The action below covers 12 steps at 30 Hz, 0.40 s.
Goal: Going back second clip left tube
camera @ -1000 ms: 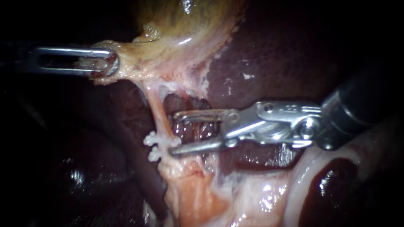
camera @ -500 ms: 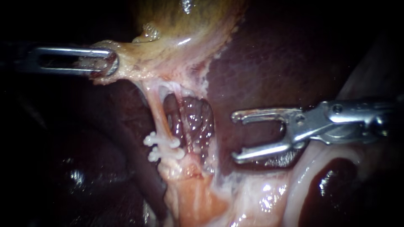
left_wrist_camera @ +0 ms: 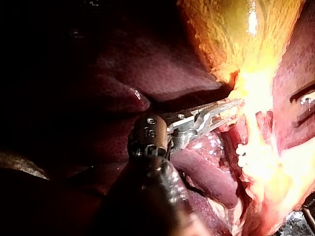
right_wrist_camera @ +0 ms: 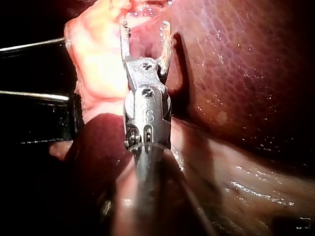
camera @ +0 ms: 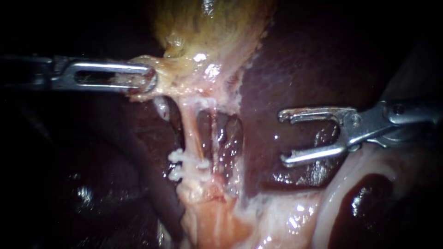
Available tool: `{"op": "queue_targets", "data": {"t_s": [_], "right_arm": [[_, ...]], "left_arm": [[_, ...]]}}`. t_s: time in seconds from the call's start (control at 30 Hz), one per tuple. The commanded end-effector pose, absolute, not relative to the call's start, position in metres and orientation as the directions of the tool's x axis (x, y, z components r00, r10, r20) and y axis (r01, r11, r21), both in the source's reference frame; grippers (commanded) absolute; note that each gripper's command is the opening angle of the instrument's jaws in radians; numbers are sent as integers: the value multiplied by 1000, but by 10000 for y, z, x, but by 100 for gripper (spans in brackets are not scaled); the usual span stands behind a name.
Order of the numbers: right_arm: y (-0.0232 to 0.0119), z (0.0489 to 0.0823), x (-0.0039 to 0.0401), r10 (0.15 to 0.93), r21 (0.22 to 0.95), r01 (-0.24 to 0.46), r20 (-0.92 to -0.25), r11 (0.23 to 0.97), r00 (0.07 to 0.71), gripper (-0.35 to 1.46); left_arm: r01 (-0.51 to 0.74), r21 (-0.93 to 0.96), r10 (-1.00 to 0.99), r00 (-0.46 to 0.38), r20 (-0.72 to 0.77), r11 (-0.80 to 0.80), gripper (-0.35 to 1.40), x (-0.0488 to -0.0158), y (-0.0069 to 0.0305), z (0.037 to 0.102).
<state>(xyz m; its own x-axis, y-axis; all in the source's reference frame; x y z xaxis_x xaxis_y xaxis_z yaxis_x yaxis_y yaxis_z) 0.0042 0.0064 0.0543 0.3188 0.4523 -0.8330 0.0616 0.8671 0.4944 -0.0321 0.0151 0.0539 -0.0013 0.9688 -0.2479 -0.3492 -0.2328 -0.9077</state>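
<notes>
Right instrument (camera: 284, 138): claw apart, holding nothing, over the liver (camera: 314, 55), well to the right of the left tube (camera: 191, 133). Two clips (camera: 187, 165) sit across that tube's near part. Left instrument (camera: 146, 77): claw clamped on the gallbladder (camera: 207, 27) edge, left of and beyond the clips.

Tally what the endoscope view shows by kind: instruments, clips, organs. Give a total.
Instruments: 2, the left instrument and the right instrument
White clips on the left tube: 2, the upper clip and the lower clip
Organs: 2, the liver and the gallbladder
Total: 6
</notes>
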Motion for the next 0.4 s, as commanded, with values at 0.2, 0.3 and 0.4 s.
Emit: {"op": "queue_targets", "data": {"t_s": [0.2, 0.3, 0.4], "right_arm": [[64, 543, 41, 452, 495, 62, -833, 867, 319, 50], [64, 543, 40, 452, 494, 60, -833, 867, 319, 50], [61, 541, 42, 452, 496, 71, -834, 865, 318, 50]], "left_arm": [[-349, -908, 970, -15, -243, -233, -35, -331, 148, 549], [-348, -908, 970, -16, -243, -234, -35, -331, 147, 548], [-346, -909, 970, -18, -243, -234, -35, -327, 147, 547]]}}
